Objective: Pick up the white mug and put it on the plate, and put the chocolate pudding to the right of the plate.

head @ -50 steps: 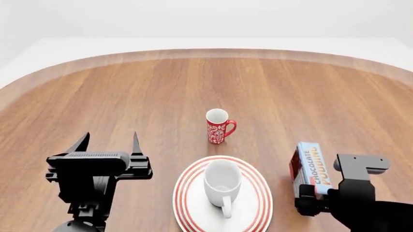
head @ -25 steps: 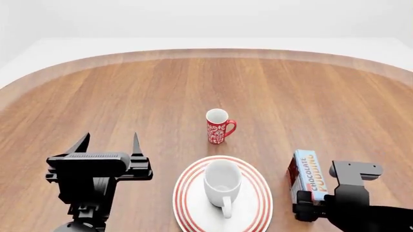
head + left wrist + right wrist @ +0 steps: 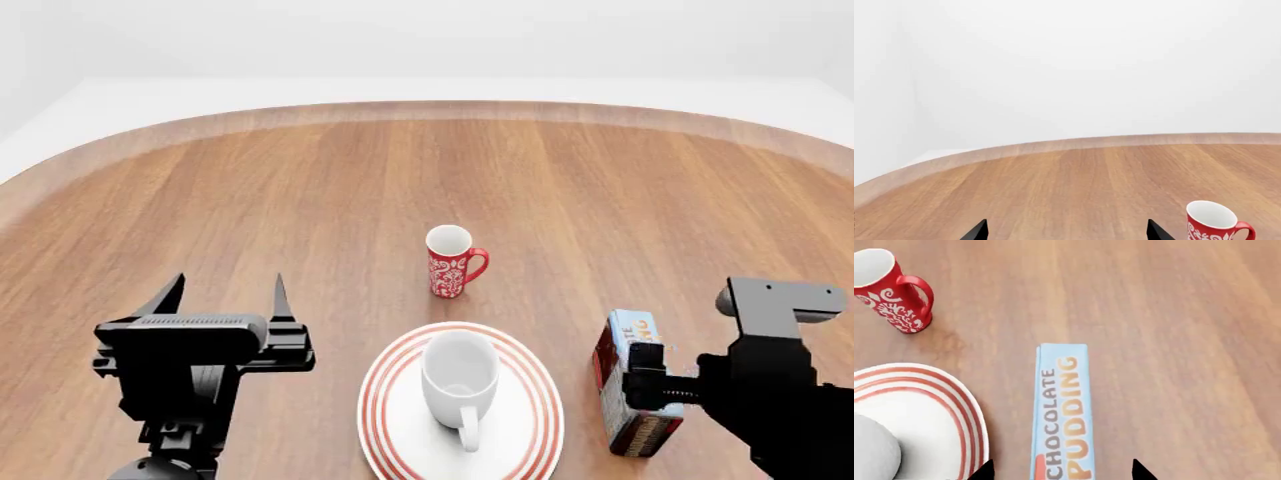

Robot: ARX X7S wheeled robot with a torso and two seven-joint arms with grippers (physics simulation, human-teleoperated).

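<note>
The chocolate pudding (image 3: 635,385) is lying on the wooden bench (image 3: 267,200) just to the right of the plate (image 3: 387,385), apart from its rim, with its blue lettered face up. The right pincer (image 3: 650,388) is sitting over the carton's near half; in the right wrist view its two tips are showing spread on either side of the pudding (image 3: 1062,415), not pressing it, so it is standing open. The white mug (image 3: 458,383) is standing upright on the plate, handle toward the robot. The left pincer (image 3: 224,296) is hovering with its fingers apart and empty, left of the plate. The red mug (image 3: 453,260) is standing beyond the plate. Compared with a second ago, the carton is lying flatter and nearer the plate, and the right arm is sitting higher.
</note>
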